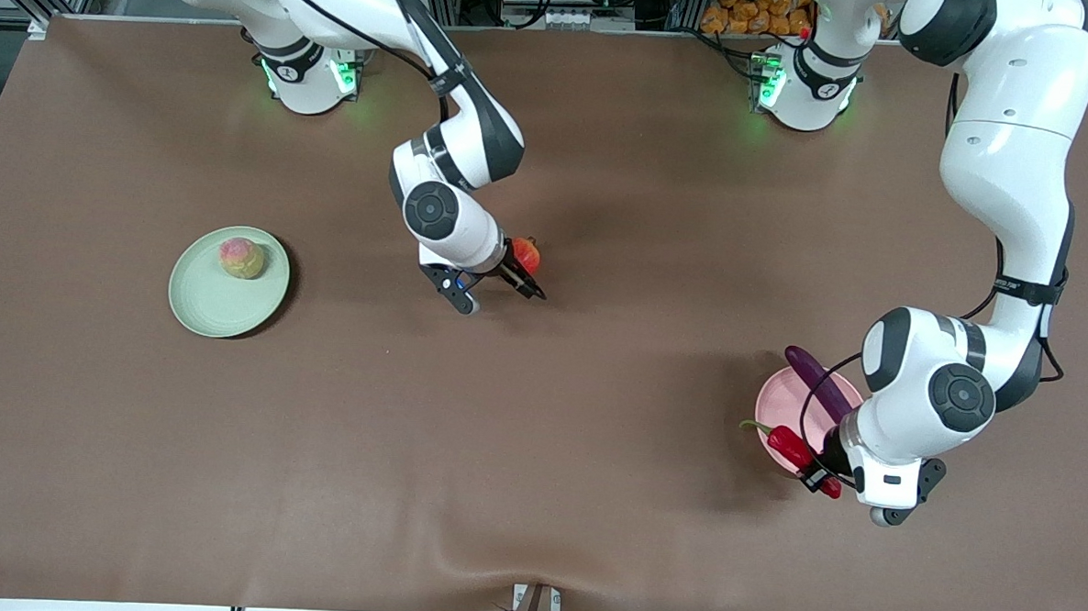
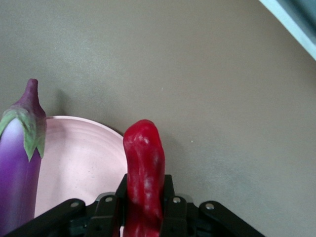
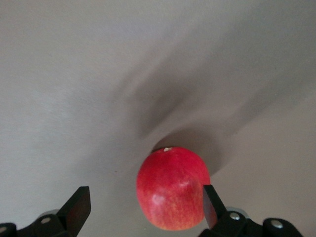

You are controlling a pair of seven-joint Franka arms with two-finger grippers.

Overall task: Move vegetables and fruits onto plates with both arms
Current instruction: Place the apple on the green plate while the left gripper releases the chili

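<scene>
Pink plate (image 1: 778, 403): part toward left arm's end of tabletop hidden under left arm's wrist. Eggplant (image 1: 821, 382): lower end covered by same wrist; cut off by frame edge in left wrist view. Chili pepper (image 2: 144, 173): lower part hidden between left gripper (image 2: 143, 207) fingers. Pomegranate (image 1: 526, 253): partly hidden by right gripper (image 1: 519, 281) in front view; crown tip too small to tell.

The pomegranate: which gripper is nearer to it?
Right. The right gripper is open around the pomegranate; the left gripper is away at the pink plate, shut on the chili pepper.
</scene>
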